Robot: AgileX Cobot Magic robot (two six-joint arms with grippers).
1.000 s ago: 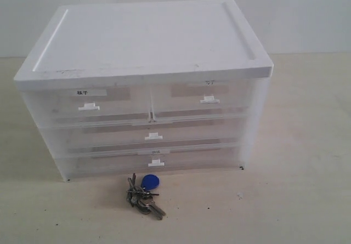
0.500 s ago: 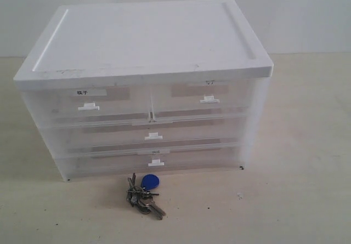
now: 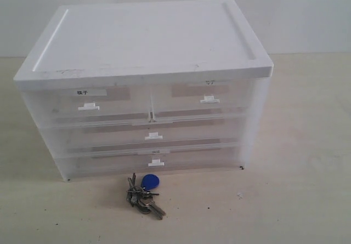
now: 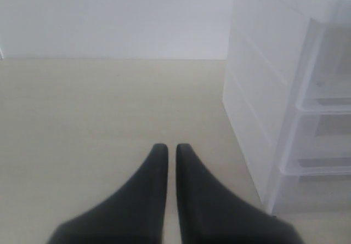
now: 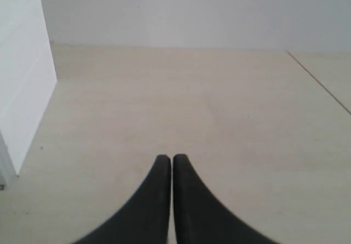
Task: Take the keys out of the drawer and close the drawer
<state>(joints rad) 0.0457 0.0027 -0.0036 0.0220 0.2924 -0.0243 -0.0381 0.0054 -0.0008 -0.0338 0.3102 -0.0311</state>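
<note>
The keys point(image 3: 144, 194), dull silver on a ring with a blue oval fob point(image 3: 149, 181), lie on the table just in front of the drawer unit point(image 3: 148, 90). Every drawer front sits flush, including the lowest drawer point(image 3: 156, 162). Neither arm shows in the exterior view. In the left wrist view my left gripper point(image 4: 171, 147) is shut with nothing in it, beside the unit's side wall point(image 4: 258, 118). In the right wrist view my right gripper point(image 5: 171, 158) is shut and empty over bare table, with the unit's wall point(image 5: 22, 85) at the picture's edge. No keys appear in either wrist view.
The translucent white unit has two small upper drawers point(image 3: 89, 106) and two wide ones below. A pale wooden table point(image 3: 307, 172) spreads around it, with a white wall point(image 3: 307, 13) behind. A table seam point(image 5: 321, 85) runs off to one side.
</note>
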